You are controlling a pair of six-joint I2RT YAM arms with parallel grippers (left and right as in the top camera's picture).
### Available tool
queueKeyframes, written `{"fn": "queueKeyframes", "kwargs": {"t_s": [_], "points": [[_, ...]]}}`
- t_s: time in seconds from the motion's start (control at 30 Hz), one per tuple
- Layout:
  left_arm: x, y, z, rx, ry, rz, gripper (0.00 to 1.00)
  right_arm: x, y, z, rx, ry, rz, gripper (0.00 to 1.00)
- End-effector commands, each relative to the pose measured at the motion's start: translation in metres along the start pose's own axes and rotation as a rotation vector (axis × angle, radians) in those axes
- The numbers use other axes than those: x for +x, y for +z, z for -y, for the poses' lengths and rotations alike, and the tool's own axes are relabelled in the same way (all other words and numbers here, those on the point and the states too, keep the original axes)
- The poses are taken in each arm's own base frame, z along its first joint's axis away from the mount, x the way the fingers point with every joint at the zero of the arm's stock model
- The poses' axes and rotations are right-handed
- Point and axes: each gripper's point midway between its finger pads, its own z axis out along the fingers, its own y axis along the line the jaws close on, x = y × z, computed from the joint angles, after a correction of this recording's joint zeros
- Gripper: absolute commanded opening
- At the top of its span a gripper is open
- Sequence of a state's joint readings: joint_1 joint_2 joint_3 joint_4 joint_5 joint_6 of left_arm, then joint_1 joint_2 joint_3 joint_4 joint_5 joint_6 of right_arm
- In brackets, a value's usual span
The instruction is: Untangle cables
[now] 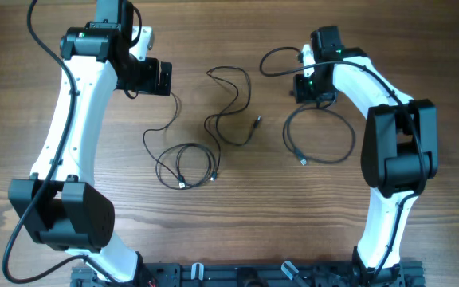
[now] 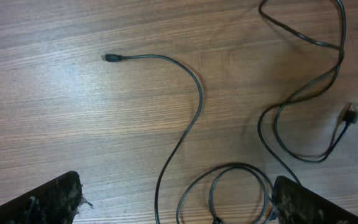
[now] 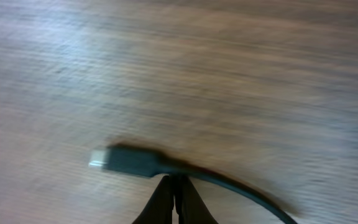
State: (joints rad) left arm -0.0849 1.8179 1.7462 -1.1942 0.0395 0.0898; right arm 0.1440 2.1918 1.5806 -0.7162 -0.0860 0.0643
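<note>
3 thin black cables [image 2: 201, 96] lie on the wooden table [image 1: 237, 231], as far as I can count. 2 of them overlap in the middle, where their loops [image 2: 235, 165] cross, and 1 lies apart on the right side. I count 4 loose ends in the middle pair.

The right gripper [image 3: 177, 190] is clenched on the right cable [image 3: 241, 188], just behind its plug [image 3: 126, 160]. I think this is to keep that end away from the other cables. The left gripper [image 1: 164, 78] is spread wide and holds nothing. It hangs above the middle pair, probably ready to take 1 small plug end [image 2: 110, 58].
</note>
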Motion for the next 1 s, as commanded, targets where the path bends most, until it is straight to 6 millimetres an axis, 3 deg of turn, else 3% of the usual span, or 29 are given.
{"fn": "queueKeyframes", "kwargs": {"t_s": [0.0, 0.13, 0.33, 0.53, 0.63, 0.7, 0.77, 0.9, 0.97], "points": [[-0.002, -0.002, 0.001, 0.015, 0.004, 0.008, 1.0, 0.006, 0.01, 0.063, 0.234, 0.12, -0.01, 0.06], [-0.002, -0.002, 0.001, 0.015, 0.004, 0.008, 1.0, 0.013, 0.003, 0.109, 0.299, 0.207, -0.025, 0.06], [-0.002, -0.002, 0.001, 0.015, 0.004, 0.008, 1.0, 0.032, -0.006, 0.16, 0.332, 0.36, -0.057, 0.06], [-0.002, -0.002, 0.001, 0.015, 0.004, 0.008, 1.0, 0.061, -0.016, 0.179, 0.348, 0.414, -0.155, 0.11], [-0.002, -0.002, 0.001, 0.015, 0.004, 0.008, 1.0, 0.07, -0.035, 0.183, 0.405, 0.432, -0.194, 0.13], [-0.002, -0.002, 0.001, 0.015, 0.004, 0.008, 1.0, 0.077, -0.043, 0.173, 0.362, 0.435, -0.23, 0.23], [-0.002, -0.002, 0.001, 0.015, 0.004, 0.008, 1.0, 0.085, -0.041, 0.147, 0.228, 0.452, -0.284, 0.26], [-0.002, -0.002, 0.001, 0.015, 0.004, 0.008, 1.0, 0.087, -0.047, 0.07, -0.216, 0.483, -0.366, 0.27], [-0.002, -0.002, 0.001, 0.015, 0.004, 0.008, 1.0, 0.079, -0.063, 0.032, -0.463, 0.444, -0.361, 0.38]]}}
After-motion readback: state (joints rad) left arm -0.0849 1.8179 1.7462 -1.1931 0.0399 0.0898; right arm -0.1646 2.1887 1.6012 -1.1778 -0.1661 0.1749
